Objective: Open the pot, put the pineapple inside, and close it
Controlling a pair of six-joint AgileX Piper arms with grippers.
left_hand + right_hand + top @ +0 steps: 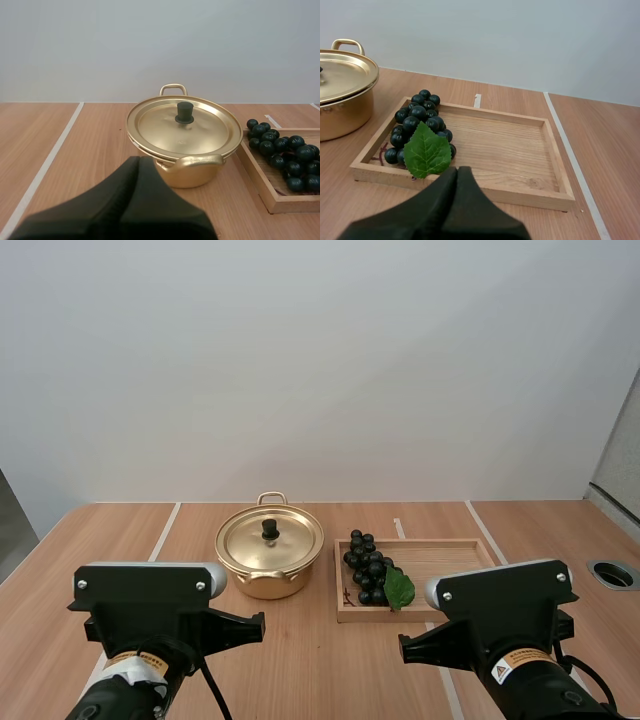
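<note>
Two grippers sit low at the near table edge, the left gripper (139, 165) and the right gripper (457, 175), each with fingers pressed together into one dark wedge and holding nothing. The pot (269, 560) stands at centre with its lid (184, 125) seated square; just beside it at 3 o'clock lies the wooden tray (455, 570). A bunch of grapes (370, 568) with a green leaf rests in the tray's pot-side end; the fruit present is grapes, not pineapple. In my judgement, any lift of the lid should pinch the black knob (184, 112) squarely and rise straight, sparing the rim. The pot's interior is hidden under the lid, so its contents cannot be confirmed.
</note>
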